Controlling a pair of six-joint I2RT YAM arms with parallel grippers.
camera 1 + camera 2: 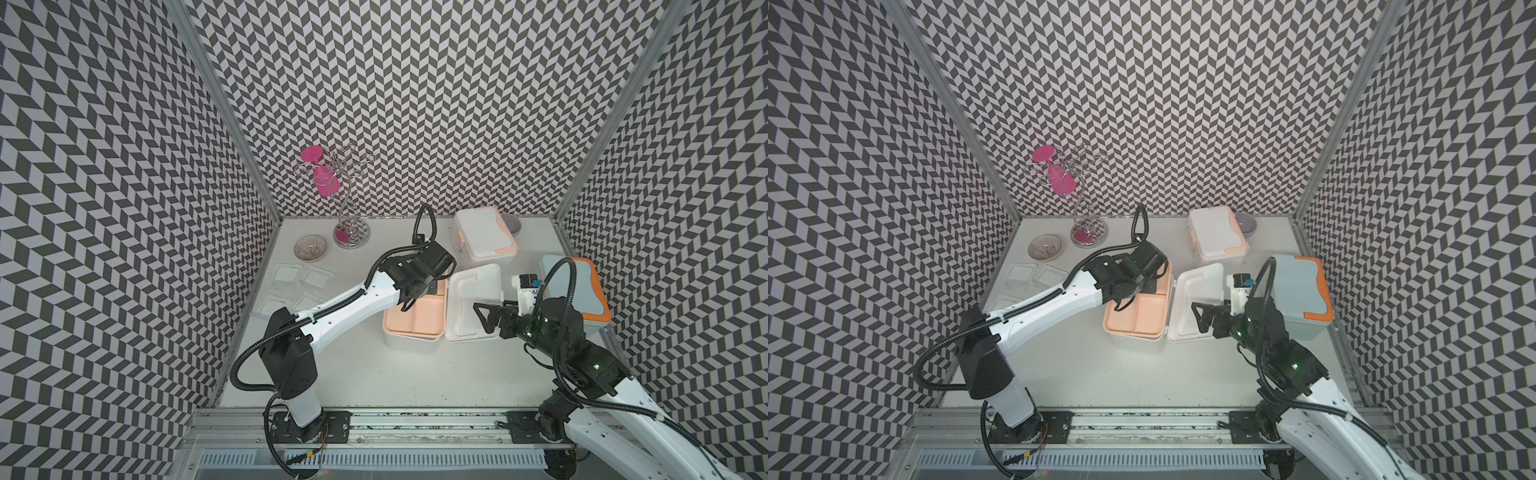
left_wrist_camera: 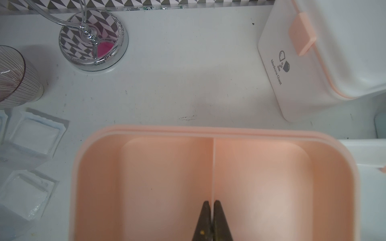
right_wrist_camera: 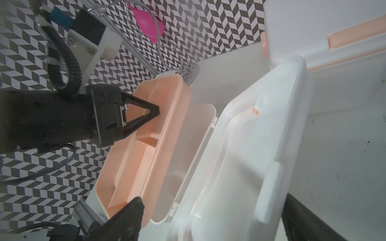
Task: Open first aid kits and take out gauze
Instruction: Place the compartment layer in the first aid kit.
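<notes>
I hold the tray divider (image 2: 213, 162) in my left gripper (image 2: 211, 208); right gripper (image 1: 488, 318) gapes by the lid (image 1: 473, 286). Next I'd lift it straight up.

My two top views hang high above the front edge of the worktop (image 1: 374, 374), looking steeply down toward the back wall (image 1: 415, 104). They stand well back and share almost the whole scene, shifted slightly sideways. My left wrist camera sits close over the peach tray (image 2: 208, 131), facing the worktop's back edge, and shares the closed white kit (image 2: 334, 62) with both top views. My right wrist camera looks close along the open lid (image 3: 240, 167) toward that same tray.
</notes>
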